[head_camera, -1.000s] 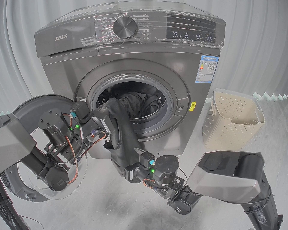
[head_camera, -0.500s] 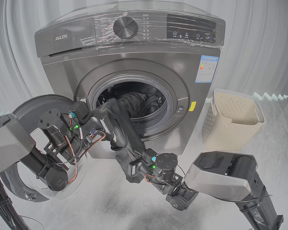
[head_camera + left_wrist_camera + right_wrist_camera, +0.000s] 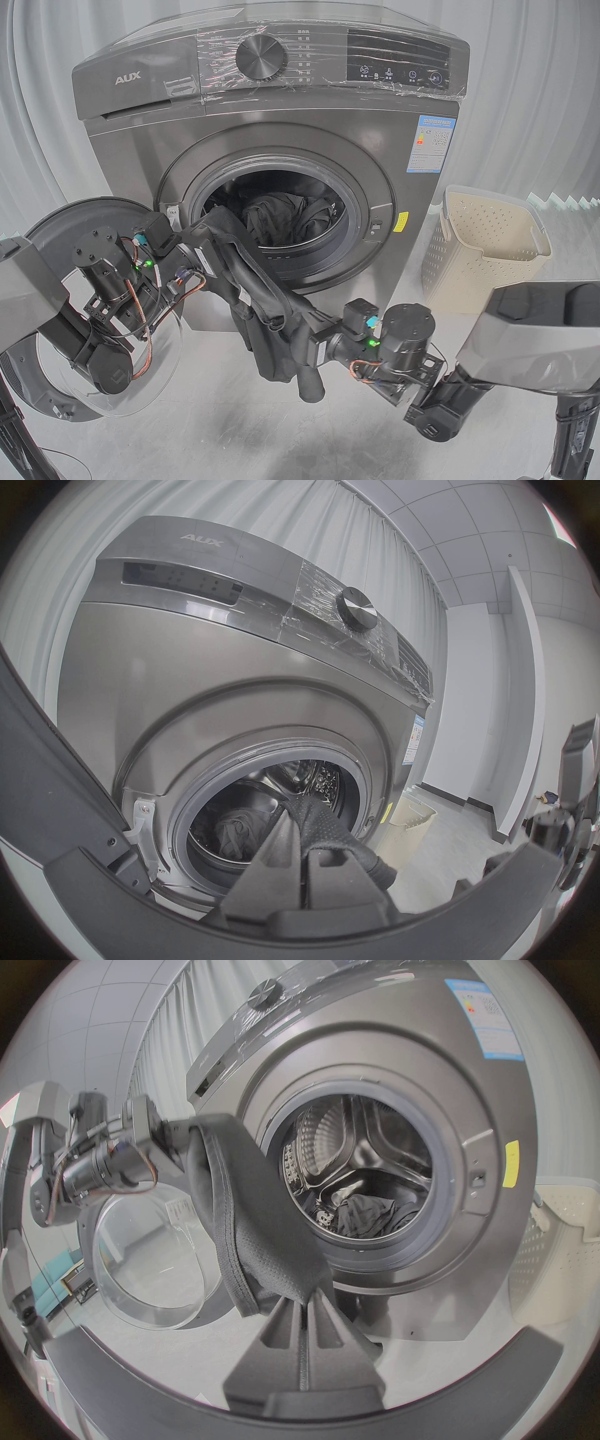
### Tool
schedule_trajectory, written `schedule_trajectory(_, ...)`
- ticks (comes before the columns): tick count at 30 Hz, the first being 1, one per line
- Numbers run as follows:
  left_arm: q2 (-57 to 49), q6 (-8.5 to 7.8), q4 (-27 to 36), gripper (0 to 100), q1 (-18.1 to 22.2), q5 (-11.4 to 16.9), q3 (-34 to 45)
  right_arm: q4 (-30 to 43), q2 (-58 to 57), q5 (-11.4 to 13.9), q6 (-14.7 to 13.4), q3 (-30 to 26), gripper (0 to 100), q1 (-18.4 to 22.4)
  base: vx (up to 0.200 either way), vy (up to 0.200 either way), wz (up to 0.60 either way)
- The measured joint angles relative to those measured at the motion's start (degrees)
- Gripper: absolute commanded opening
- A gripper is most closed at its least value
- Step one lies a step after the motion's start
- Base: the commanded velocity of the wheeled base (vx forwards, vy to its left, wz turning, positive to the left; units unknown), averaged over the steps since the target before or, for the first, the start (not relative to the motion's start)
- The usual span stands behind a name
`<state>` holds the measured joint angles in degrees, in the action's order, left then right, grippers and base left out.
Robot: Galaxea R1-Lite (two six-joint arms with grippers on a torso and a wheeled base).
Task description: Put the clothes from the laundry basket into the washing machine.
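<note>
Our left pincer [image 3: 304,839] is clamped tight on one end of the black garment [image 3: 265,325], just before the open mouth of the washing machine [image 3: 125,162]. The cloth sags limp and light between both arms, so we judge bunched edges the best hold. Our right pincer [image 3: 304,1310] grips its lower end; the laundry basket [image 3: 487,250] stands farther right.

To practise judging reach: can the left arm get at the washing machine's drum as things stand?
Probably yes. The left gripper, shut on the black garment, sits just before the open drum, door swung aside. The right gripper clamps the same garment lower down, which may hold it back.
</note>
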<state>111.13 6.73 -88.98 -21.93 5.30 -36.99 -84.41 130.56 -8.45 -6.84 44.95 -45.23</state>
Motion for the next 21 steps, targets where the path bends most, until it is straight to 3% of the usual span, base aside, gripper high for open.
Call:
schedule_trajectory(8, -0.7, -0.17, 0.0, 0, 0.6, 0.9, 2.6, -2.2, -9.0, 2.7, -0.2, -7.0, 0, 5.4, 0.0, 0.0, 0.0)
schedule_trajectory(14, -3.2, -0.22, 0.0, 0, 0.3, 2.3, 5.4, -2.4, -14.2, 2.3, -0.3, -7.5, 0, 6.9, 0.0, 0.0, 0.0)
schedule_trajectory(21, -8.0, -0.3, 0.0, 0, -0.5, 4.8, 10.1, -2.3, -20.6, 0.6, -0.3, -9.8, 0, 5.2, 0.0, 0.0, 0.0)
